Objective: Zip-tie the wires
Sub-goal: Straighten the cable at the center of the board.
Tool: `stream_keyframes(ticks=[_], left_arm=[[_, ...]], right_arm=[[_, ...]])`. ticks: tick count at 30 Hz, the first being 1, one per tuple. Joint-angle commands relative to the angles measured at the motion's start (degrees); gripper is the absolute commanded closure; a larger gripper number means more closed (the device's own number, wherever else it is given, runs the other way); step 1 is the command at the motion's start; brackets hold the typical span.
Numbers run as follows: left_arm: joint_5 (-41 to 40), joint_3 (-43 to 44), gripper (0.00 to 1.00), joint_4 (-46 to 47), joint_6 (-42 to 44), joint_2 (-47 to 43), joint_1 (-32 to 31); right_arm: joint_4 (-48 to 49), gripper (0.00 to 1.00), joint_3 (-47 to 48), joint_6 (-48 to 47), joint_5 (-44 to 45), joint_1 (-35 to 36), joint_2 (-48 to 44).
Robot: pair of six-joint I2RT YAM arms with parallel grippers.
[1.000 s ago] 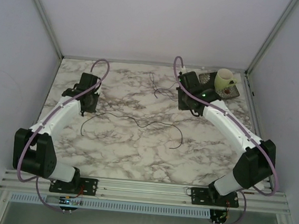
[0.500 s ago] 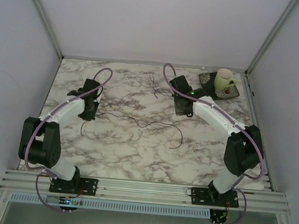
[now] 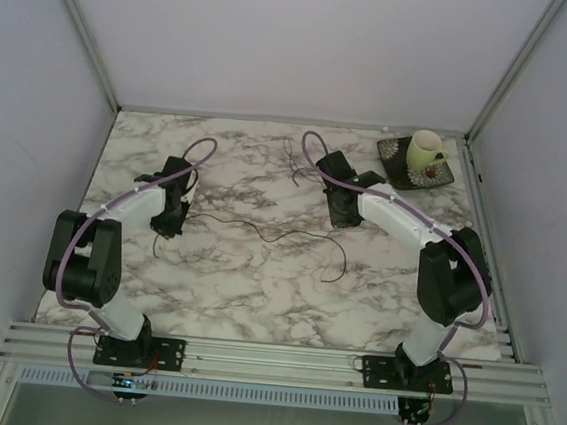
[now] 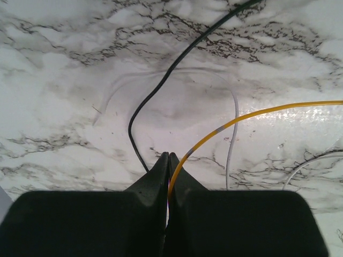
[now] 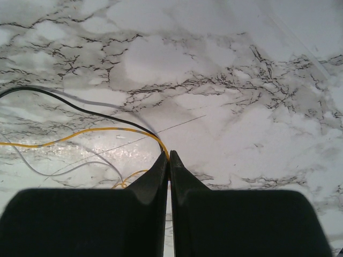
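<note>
Nearby, mug on perhaps a saucer, beyond wires.

left gripper pulled nearer, right gripper lowered toward table

You are working in a robot test cell, a lab and not a home. Plain pale walls and aluminium posts close the space ahead of the jaws and on both sides. Under the jaws lies a marble-pattern worktop. Behind them, the left arm and the right arm are bolted to aluminium rails. Beyond the right jaws, to their right, a cup stands on a small plate.
</note>
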Motion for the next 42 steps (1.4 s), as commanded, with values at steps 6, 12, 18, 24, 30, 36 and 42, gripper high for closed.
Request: stream_keyframes(ticks=[6,12,18,24,30,36,42], left_arm=[[1.5,-1.8,0.95,0.2,-0.2,1.8,0.3],[1.4,-1.3,0.81,0.1,-0.6,2.9,0.3],[-1.2,-0.6,0.56,-1.4,-0.5,2.3,0.3],[-2.8,1.6,0.3,-4.0,-1.2,-0.2,0.4],[-5.1,5.5,0.0,-7.6,-2.0,-3.2,0.5],[-4.3,10.6,0.0,-10.5,-2.2,-5.6,1.0],[1.9,17.2,0.0,-7.6,-3.2,-9.3,1.1]], right_arm=[[0.3,0.96,-0.3,-0.6,-0.6,0.4,2.7],[0.6,0.83,0.2,-0.7,-1.8,0.4,3.9],[0.0,0.69,0.6,-0.7,-2.0,0.5,3.4],[-1.1,0.64,2.2,-0.7,-1.9,0.3,1.5],[1.1,0.57,4.3,-0.8,-2.5,-1.1,-1.3],[8.8,0.49,5.0,-0.7,-4.6,-3.3,-4.7],[28.9,0.38,1.5,-3.2,-7.2,-5.0,-7.2]])
